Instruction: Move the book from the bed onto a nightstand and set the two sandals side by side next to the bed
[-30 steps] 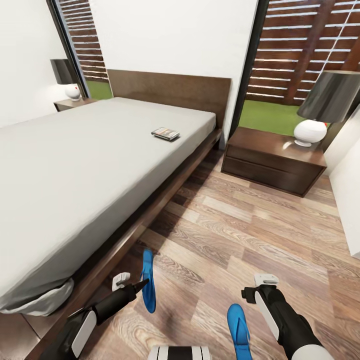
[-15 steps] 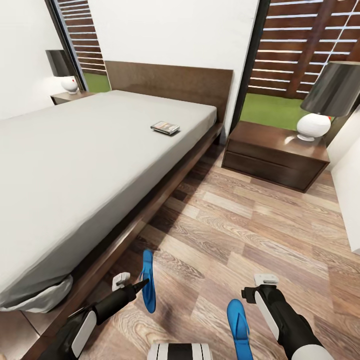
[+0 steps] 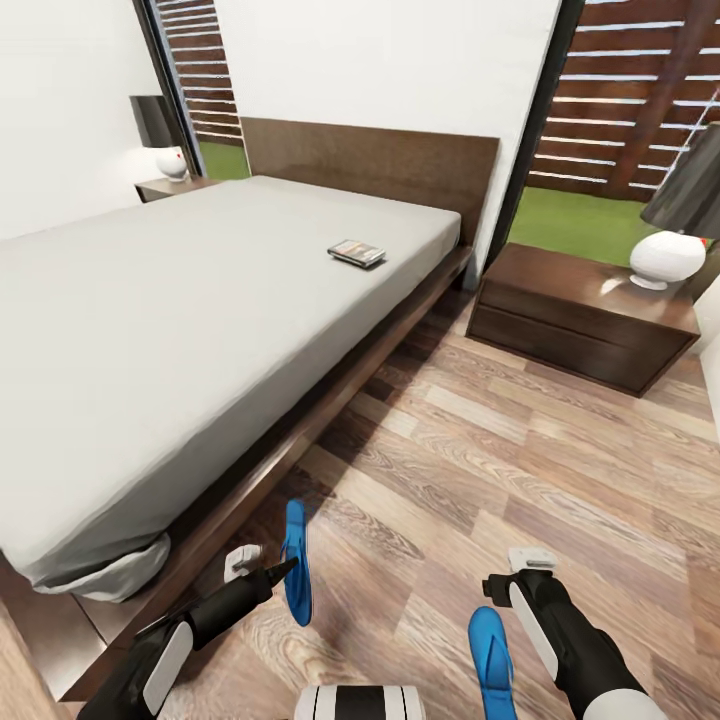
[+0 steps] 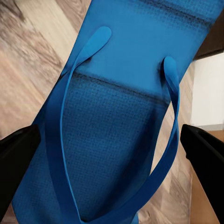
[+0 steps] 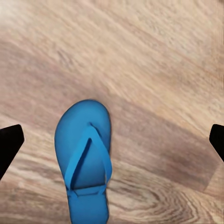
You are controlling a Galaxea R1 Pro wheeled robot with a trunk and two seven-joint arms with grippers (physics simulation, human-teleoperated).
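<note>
The book (image 3: pixel 357 253) lies on the off-white mattress of the bed (image 3: pixel 180 320), near the headboard and the side facing me. My left gripper (image 3: pixel 275 572) is shut on one blue sandal (image 3: pixel 296 565), holding it on edge just above the floor beside the bed frame; up close, this sandal (image 4: pixel 112 121) spans the gap between the dark fingertips (image 4: pixel 16 163). The other sandal (image 3: pixel 492 660) lies flat on the wood floor, strap up. My right gripper (image 3: pixel 510 575) hovers open above that sandal (image 5: pixel 85 158). A nightstand (image 3: pixel 585 315) stands right of the bed, and another nightstand (image 3: pixel 170 186) at the far side.
A white-based lamp (image 3: pixel 668 255) with a dark shade stands on the near nightstand's top. A grey fabric bulge (image 3: pixel 110 575) hangs from the bed's near corner. Open plank floor (image 3: pixel 500 460) stretches between the bed and the nightstand. Tall windows flank the headboard.
The whole picture has shifted right, so the camera has turned left. Both arms and the held sandal hold the same pose in the view.
</note>
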